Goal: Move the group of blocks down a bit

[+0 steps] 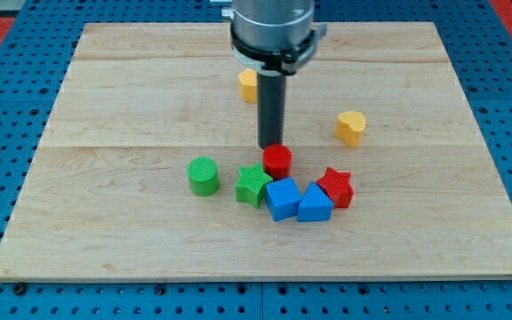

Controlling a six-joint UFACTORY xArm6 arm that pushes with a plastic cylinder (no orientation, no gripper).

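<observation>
A group of blocks lies low on the wooden board (105, 107): a green cylinder (204, 175), a green star (252, 185), a red cylinder (277, 162), a blue cube (283, 198), a blue triangular block (315, 204) and a red star (336, 187). My tip (270, 147) stands just above the red cylinder in the view, touching or nearly touching its top edge. The rod rises from there to the arm at the view's top.
A yellow block (248, 84) sits behind the rod near the view's top, partly hidden. A yellow heart (350, 127) lies to the view's right of the rod. A blue pegboard surrounds the board.
</observation>
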